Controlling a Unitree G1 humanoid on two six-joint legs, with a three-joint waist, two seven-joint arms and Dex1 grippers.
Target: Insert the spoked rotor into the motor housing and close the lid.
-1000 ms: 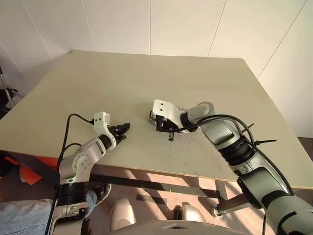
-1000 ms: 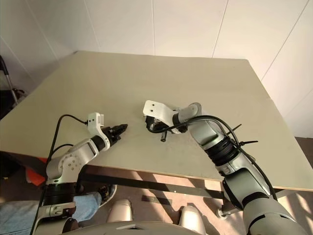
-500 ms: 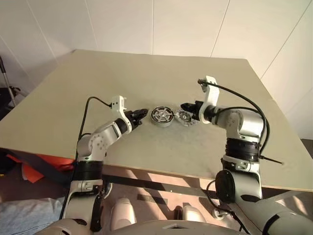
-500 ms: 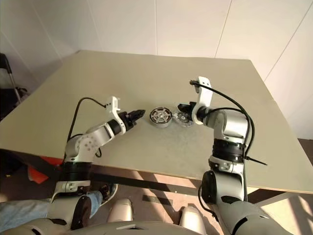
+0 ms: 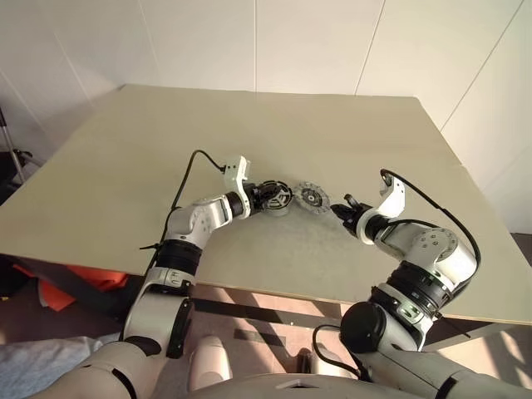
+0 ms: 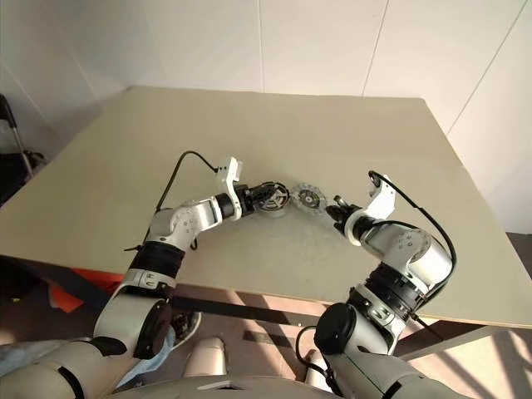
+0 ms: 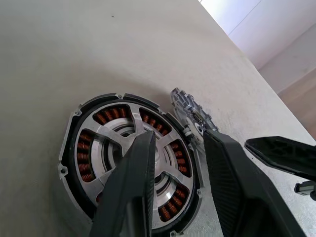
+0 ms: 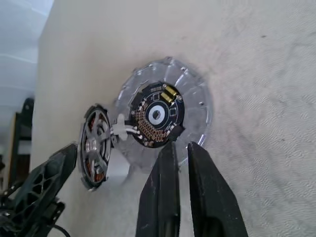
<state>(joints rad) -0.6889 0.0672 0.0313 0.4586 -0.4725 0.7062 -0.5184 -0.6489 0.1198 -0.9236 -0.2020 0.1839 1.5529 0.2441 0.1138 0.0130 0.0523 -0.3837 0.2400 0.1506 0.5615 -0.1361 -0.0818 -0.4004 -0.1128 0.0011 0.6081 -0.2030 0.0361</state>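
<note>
Now left tool (image 7: 177,197) over motor housing (image 7: 129,160)

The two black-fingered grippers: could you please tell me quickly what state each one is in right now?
Left gripper: open, empty, fingers over the round copper-coiled motor housing.
Right gripper: closed, empty, near the ribbed grey disc.

I think I am working in a test room or a small laboratory, not in a home. My main landmark is the big plain beige table (image 5: 166,150). Behind the table stand bare white wall panels (image 5: 307,46) with thin vertical seams, and they run on as one flat wall beyond its far right side. On the table, near its middle, lie open motor parts (image 5: 291,198) with copper coils and a small circuit board. Under its near left edge I see something orange (image 5: 50,291) on the floor.
</note>
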